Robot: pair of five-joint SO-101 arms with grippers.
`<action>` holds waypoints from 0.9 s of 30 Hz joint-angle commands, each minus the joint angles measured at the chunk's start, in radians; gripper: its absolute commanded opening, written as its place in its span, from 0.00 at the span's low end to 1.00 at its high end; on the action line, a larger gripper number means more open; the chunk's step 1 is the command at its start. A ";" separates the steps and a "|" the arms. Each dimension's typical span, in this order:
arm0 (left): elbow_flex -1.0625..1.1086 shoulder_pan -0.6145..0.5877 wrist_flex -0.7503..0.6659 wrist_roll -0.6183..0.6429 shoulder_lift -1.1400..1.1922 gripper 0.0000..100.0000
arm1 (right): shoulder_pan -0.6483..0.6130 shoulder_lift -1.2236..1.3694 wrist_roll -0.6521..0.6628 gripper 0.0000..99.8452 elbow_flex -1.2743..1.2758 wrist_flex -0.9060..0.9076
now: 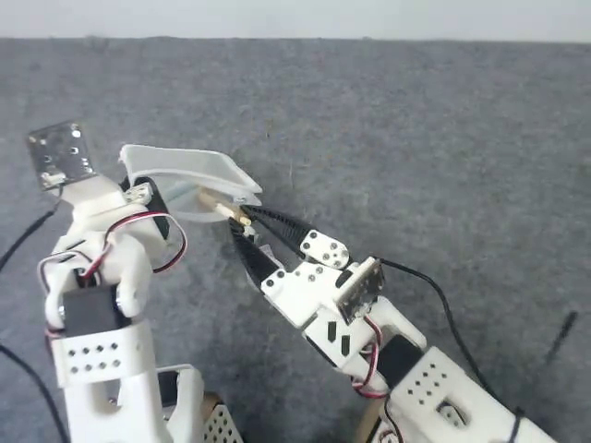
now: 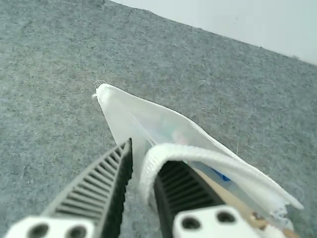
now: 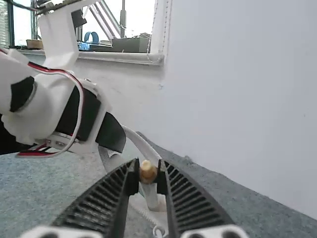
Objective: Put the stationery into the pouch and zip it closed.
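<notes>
Right gripper (image 3: 147, 167), fingers closed tight on a wooden pencil (image 1: 223, 208), holds its tip at the mouth of the translucent pouch (image 2: 148, 119) just ahead. Left gripper (image 2: 144, 159) pinches the pouch's rim, propping it open. The pencil looks only partly in, and zipping is not yet done.

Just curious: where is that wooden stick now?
In the high view, the wooden stick is clamped in the right gripper, its tip at the mouth of the pouch held by the left gripper.
</notes>
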 commanded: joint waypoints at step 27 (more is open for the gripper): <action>-0.027 -0.005 -0.026 0.014 -0.015 0.04 | 0.008 0.410 0.043 0.16 -0.413 0.292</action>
